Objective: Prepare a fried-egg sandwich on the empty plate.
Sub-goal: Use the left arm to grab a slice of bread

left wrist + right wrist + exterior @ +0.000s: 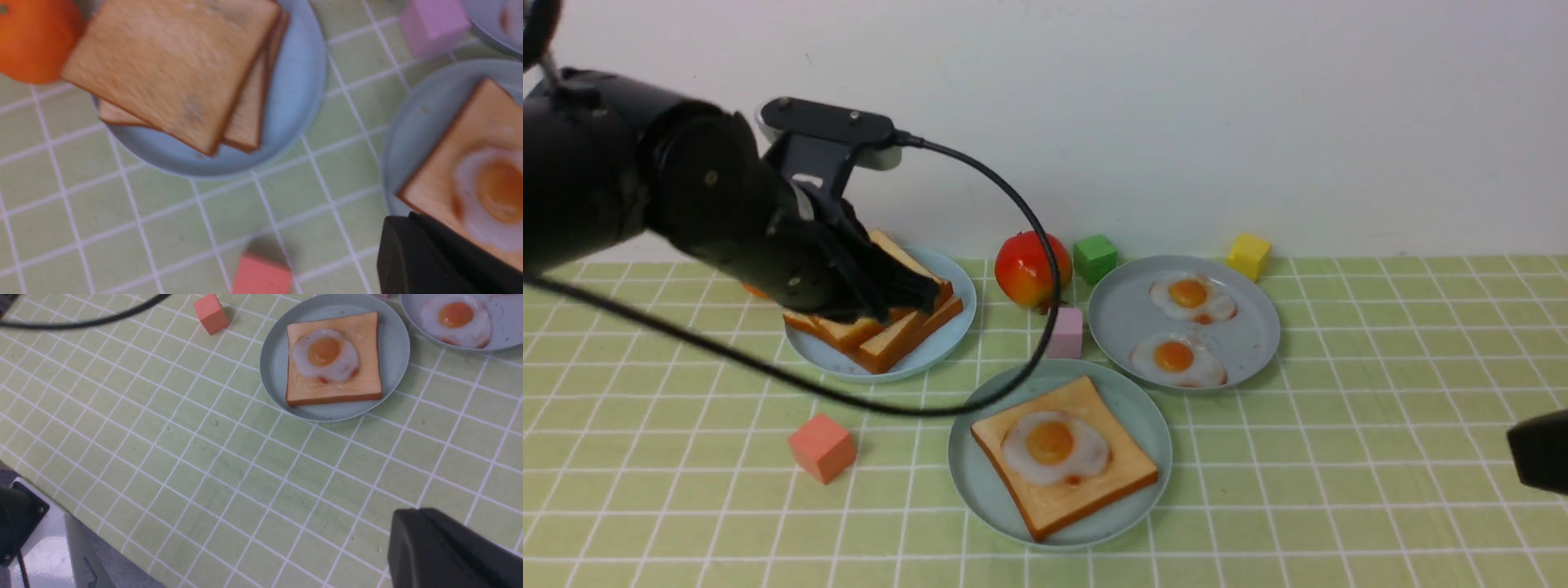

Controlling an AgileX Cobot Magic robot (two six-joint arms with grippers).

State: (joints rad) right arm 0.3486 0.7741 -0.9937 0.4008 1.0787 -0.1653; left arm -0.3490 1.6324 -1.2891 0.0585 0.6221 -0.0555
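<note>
Here the left claw (closed) is hovering near the toast stack; the right claw is hanging closed.

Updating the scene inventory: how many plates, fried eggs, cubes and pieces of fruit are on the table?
Plates: 3
Fried eggs: 3
Cubes: 4
Fruit: 2 (apple, orange)
Total: 12
</note>
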